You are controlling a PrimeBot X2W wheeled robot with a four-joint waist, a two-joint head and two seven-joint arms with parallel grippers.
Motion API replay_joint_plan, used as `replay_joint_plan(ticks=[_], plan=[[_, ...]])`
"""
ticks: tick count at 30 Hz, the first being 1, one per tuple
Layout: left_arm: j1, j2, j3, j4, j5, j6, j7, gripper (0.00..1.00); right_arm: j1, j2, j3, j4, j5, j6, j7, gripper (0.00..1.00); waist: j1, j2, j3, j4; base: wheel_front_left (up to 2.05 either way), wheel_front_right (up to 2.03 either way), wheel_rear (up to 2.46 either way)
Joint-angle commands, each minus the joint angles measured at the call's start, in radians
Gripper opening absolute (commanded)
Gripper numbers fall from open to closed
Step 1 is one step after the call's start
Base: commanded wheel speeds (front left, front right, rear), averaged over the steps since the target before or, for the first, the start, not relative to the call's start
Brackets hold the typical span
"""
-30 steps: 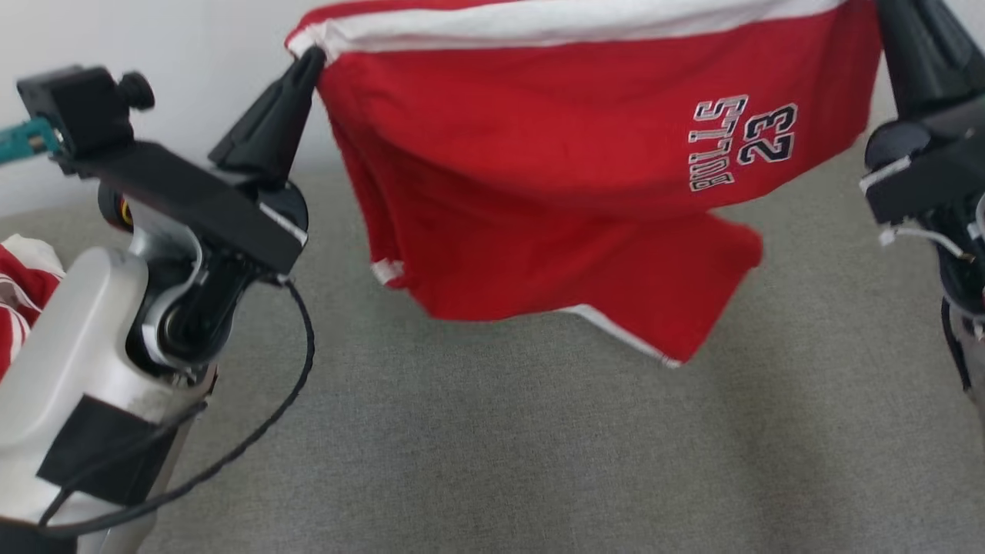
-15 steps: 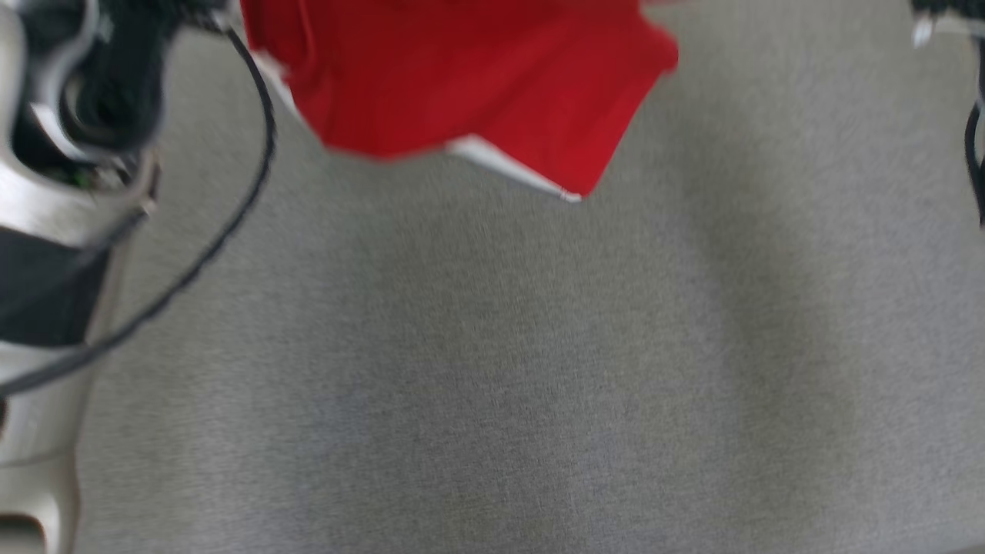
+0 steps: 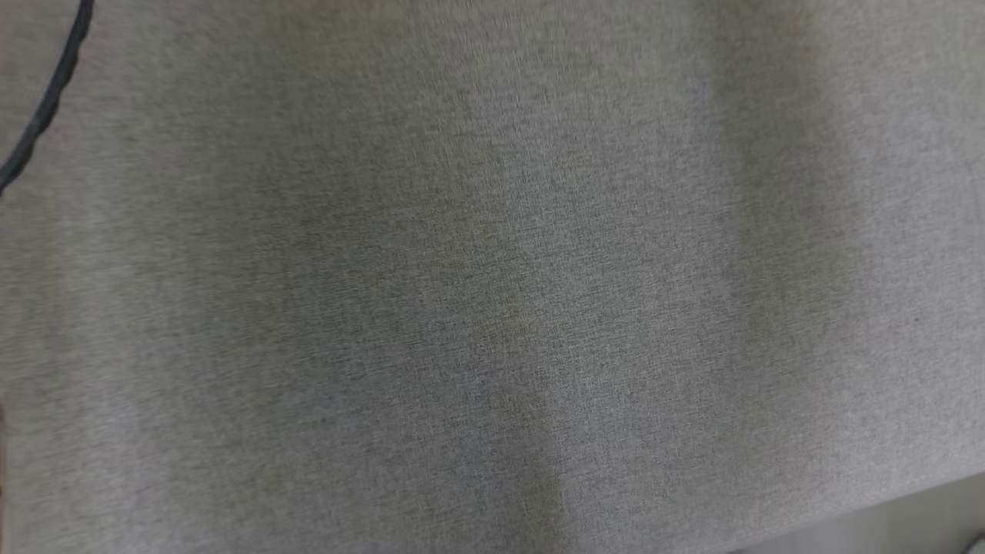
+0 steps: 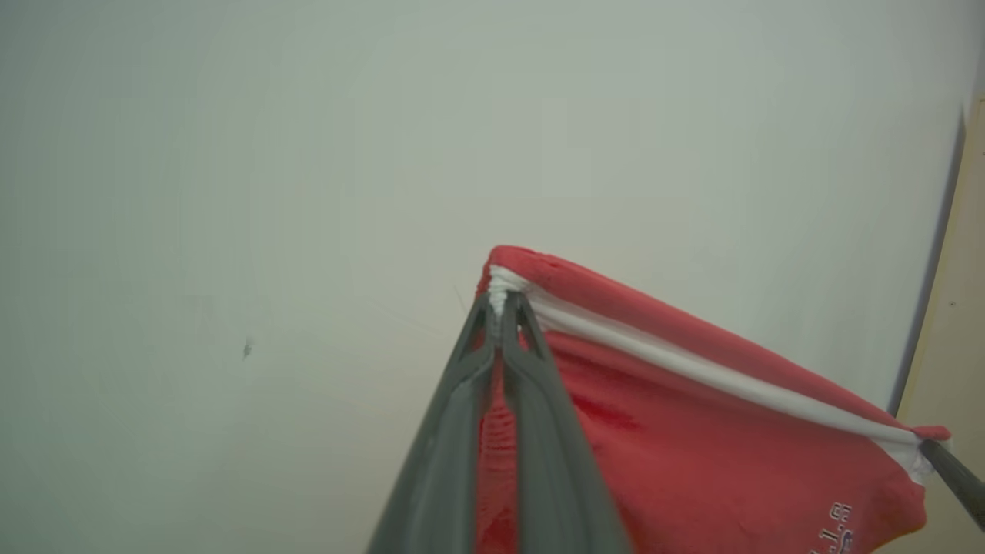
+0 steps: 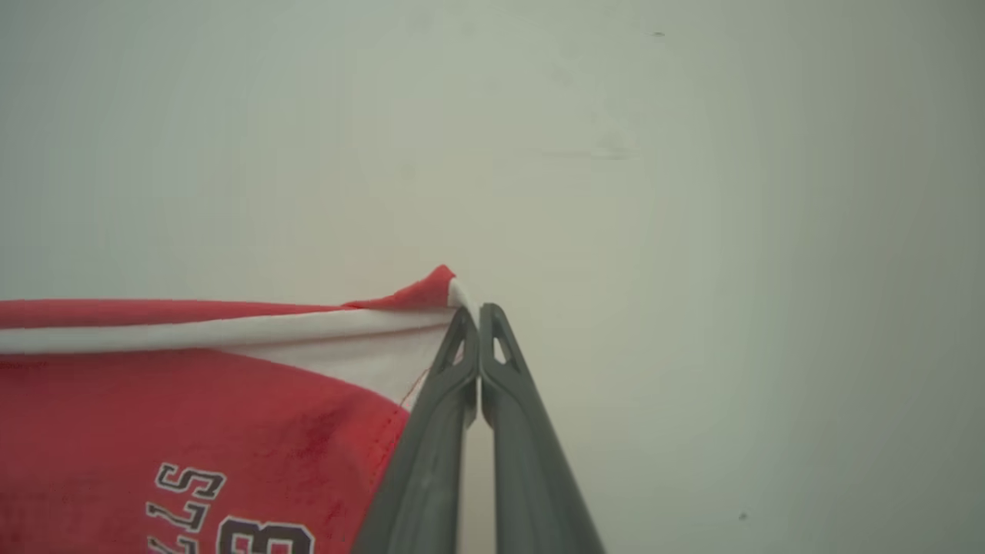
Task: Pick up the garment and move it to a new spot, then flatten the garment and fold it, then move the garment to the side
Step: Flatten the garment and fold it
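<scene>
Head view, left first: a dark cable [image 3: 46, 108] crosses the top-left corner. Then comes a grey fabric surface [image 3: 492, 308], with a pale strip [image 3: 885, 523] at the bottom-right corner.

Left wrist view: a plain pale wall [image 4: 231, 192] is on the left. My left gripper [image 4: 502, 308] is in the centre with its fingers pressed together, pinching one top corner of the red garment [image 4: 692, 462]. The pinch sits right on the end of its white band [image 4: 692, 365]. The band runs down and to the right, pulled fairly straight. At its far end a dark fingertip of my right gripper [image 4: 935, 455] meets the other corner. A bit of lettering [image 4: 835, 527] shows low on the cloth but is cut off. A tan panel [image 4: 958, 308] with a dark edge is at the far right.

Right wrist view: the garment fills the lower left and the band runs about level. The dark-outlined lettering is turned sideways and I can only read part of it. The right gripper is in the centre, fingers closed tight on the band's corner, and there is bare wall to its right.

The garment hangs in the air, stretched between the two grippers with one corner in each.
</scene>
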Motion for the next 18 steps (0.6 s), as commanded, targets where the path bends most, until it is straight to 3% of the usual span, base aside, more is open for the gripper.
replay_joint_plan(ticks=[1,5,11,18], plan=[[0.029,0.013,0.013,0.0,0.012,-0.005,-0.01,0.0,0.021,-0.001,0.002,0.001,-0.008,-0.002,-0.006,0.0,-0.0003,-0.0002,0.069,-0.034,0.0,0.0,0.0],[0.141,0.015,0.015,0.002,0.033,-0.049,-0.023,0.0,0.102,-0.005,0.09,0.004,-0.033,-0.002,-0.009,0.0,-0.0003,-0.0002,0.07,-0.026,0.0,0.0,0.0],[0.337,0.025,-0.019,-0.038,0.024,-0.094,-0.025,0.0,0.239,-0.075,0.234,-0.036,0.035,-0.002,-0.01,0.0,-0.0003,-0.0002,0.019,-0.007,0.0,0.0,0.0],[0.549,0.048,-0.117,-0.1,-0.046,-0.112,0.043,0.0,0.427,-0.166,0.256,-0.1,0.158,-0.002,0.126,0.0,-0.0003,-0.0002,-0.091,0.032,0.0,0.0,0.0]])
